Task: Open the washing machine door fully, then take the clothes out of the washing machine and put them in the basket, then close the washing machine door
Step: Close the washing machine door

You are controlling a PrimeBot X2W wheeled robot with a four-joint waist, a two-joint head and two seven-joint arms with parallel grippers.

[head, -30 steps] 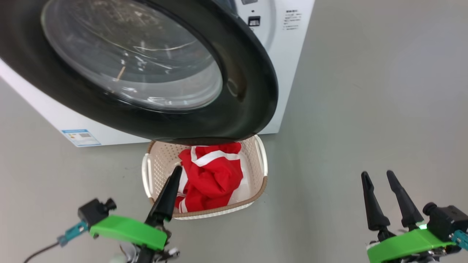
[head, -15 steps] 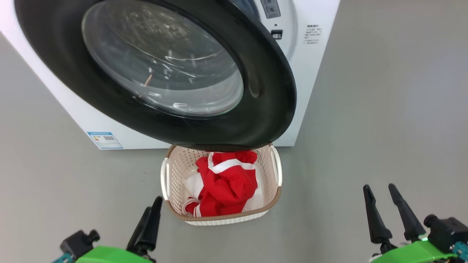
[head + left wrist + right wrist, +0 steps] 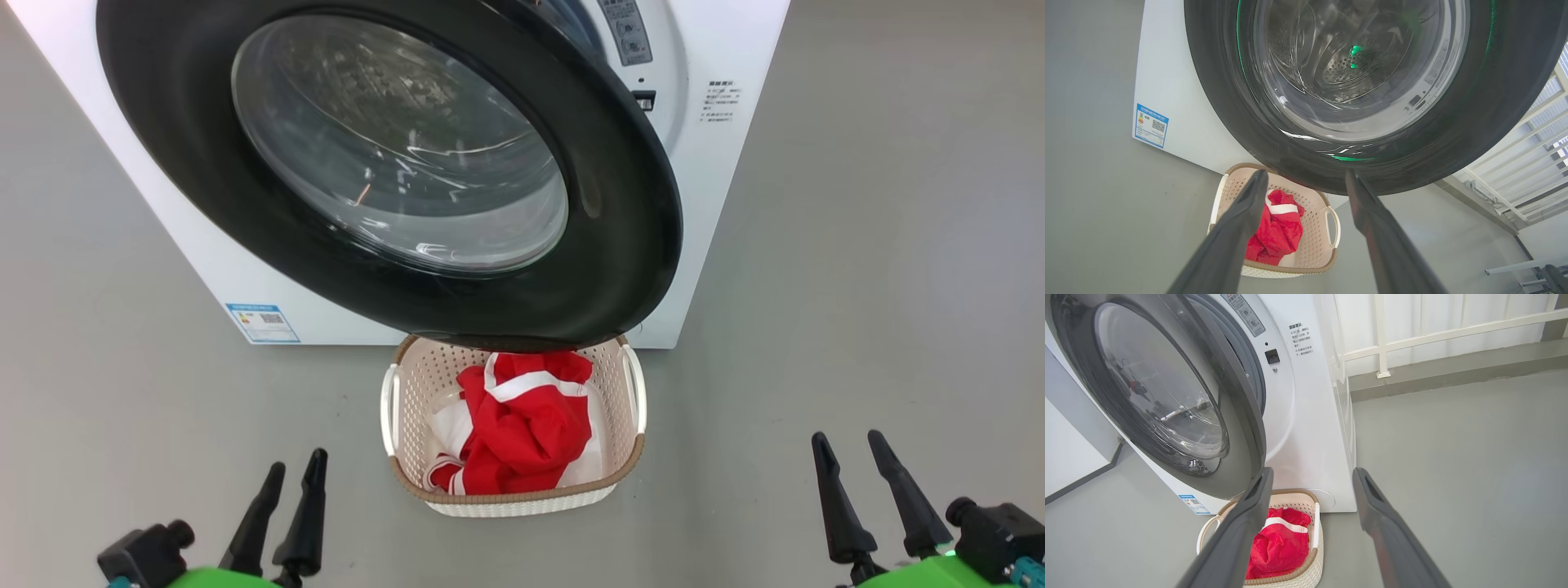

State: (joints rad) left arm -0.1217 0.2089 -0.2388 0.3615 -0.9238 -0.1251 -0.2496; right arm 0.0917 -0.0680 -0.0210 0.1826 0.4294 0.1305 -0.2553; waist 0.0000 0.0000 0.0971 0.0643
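Red clothes (image 3: 522, 425) lie in the basket (image 3: 522, 496) in the head view, under the lower edge of the washing machine door (image 3: 620, 245), which hangs ajar off the washing machine (image 3: 735, 204); the left gripper (image 3: 298, 459) and right gripper (image 3: 845, 435) stand spread and empty, well short of it. In the left wrist view the door's glass looms ahead and above, beside a blue label (image 3: 1150, 125) too small to read. In the right wrist view its free edge stands off the front, up-left of that gripper, so I'd judge the closing push goes toward the machine; the panel print is illegible.
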